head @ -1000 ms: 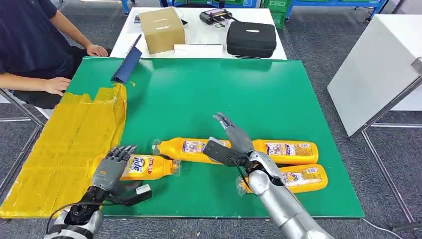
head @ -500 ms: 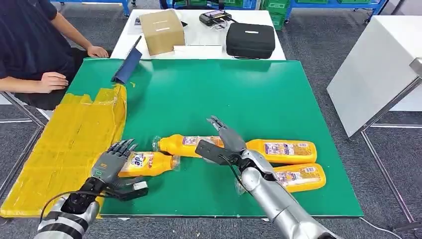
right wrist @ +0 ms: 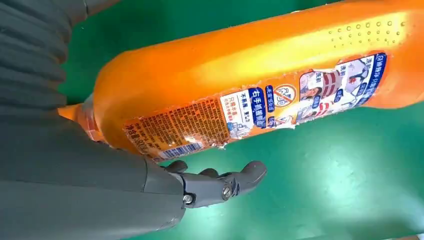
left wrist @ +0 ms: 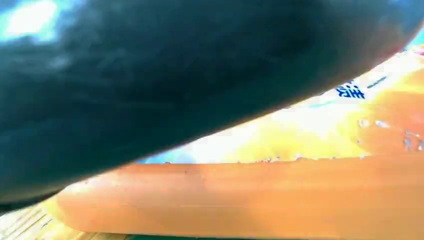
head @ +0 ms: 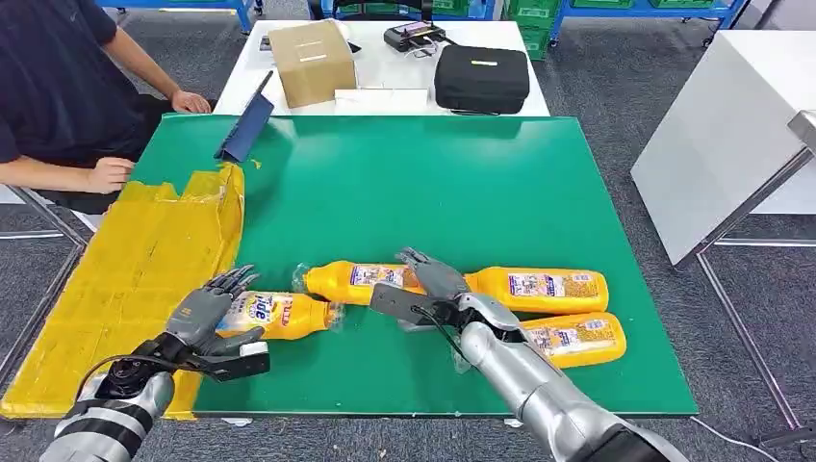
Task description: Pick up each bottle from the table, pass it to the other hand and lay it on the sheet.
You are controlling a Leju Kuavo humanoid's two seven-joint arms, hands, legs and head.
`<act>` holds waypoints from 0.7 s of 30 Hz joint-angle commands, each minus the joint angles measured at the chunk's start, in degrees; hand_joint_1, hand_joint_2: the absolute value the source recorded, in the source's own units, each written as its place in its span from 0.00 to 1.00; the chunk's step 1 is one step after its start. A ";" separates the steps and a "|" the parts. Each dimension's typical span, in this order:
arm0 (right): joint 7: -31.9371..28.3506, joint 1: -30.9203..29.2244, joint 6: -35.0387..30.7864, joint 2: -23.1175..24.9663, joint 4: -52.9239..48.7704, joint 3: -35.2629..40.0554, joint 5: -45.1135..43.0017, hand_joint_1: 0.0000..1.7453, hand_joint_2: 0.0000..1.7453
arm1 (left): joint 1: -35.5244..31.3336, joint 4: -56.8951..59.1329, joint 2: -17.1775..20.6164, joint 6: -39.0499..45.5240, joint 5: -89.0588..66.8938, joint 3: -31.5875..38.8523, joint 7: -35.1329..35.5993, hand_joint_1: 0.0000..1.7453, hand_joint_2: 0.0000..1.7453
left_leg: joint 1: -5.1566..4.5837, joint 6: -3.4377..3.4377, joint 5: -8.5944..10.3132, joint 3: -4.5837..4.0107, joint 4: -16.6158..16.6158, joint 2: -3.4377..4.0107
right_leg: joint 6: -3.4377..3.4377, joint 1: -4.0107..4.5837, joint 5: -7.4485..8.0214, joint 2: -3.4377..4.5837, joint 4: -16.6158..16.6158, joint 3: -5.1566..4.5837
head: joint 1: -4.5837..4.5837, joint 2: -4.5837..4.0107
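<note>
Bench: green top, carries four orange bottles near its front edge.
Sheet: yellow, crinkled, along the bench's left side.
White table: behind the bench; holds a cardboard box, closed, and a black case, zipped shut. Contents of both cannot be told.
Person: seated at far left, hand on the bench corner.
Bottle A: lying at the sheet's edge, cap to the right, under the left hand.
Bottle B: lying mid-bench, cap to the left.
Bottle C: lying right of B.
Bottle D: lying nearest the front, beside the right forearm.
Left hand: fingers spread just above bottle A, holding nothing.
Right hand: fingers spread, holding nothing, over the gap between B and C.
</note>
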 commanded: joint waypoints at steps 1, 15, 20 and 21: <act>1.43 -3.49 1.92 0.05 7.84 4.24 1.46 0.00 1.00 | 0.33 1.19 -0.94 -1.93 10.06 1.08 -6.53 0.00 0.00 | 0.09 -0.09 0.02 -0.16 0.00 0.13 | -0.09 0.08 0.08 0.32 -0.05 -0.18 | 0.02 0.00; 10.74 -2.07 2.79 1.83 23.81 7.37 9.70 1.00 1.00 | 4.34 -25.87 -20.92 -37.78 72.01 17.26 -14.33 0.00 0.00 | 0.09 0.04 0.01 -0.21 0.05 -0.02 | 0.03 0.04 0.08 0.04 -0.18 -0.22 | 0.06 0.00; 12.64 -1.39 3.73 2.37 24.32 7.37 11.51 1.00 1.00 | 5.51 -28.74 -22.05 -39.83 76.22 16.29 -13.01 0.00 0.00 | 0.11 0.02 -0.06 -0.02 -0.01 -0.08 | -0.01 0.08 0.10 0.02 -0.27 -0.54 | -0.02 0.00; 12.77 -1.25 3.76 2.49 24.30 7.23 11.72 1.00 1.00 | 5.72 -29.21 -22.04 -39.77 76.24 16.10 -13.02 0.00 0.00 | 0.10 0.04 -0.03 -0.04 -0.07 -0.17 | -0.03 0.07 0.09 -0.04 -0.33 -0.55 | 0.00 0.00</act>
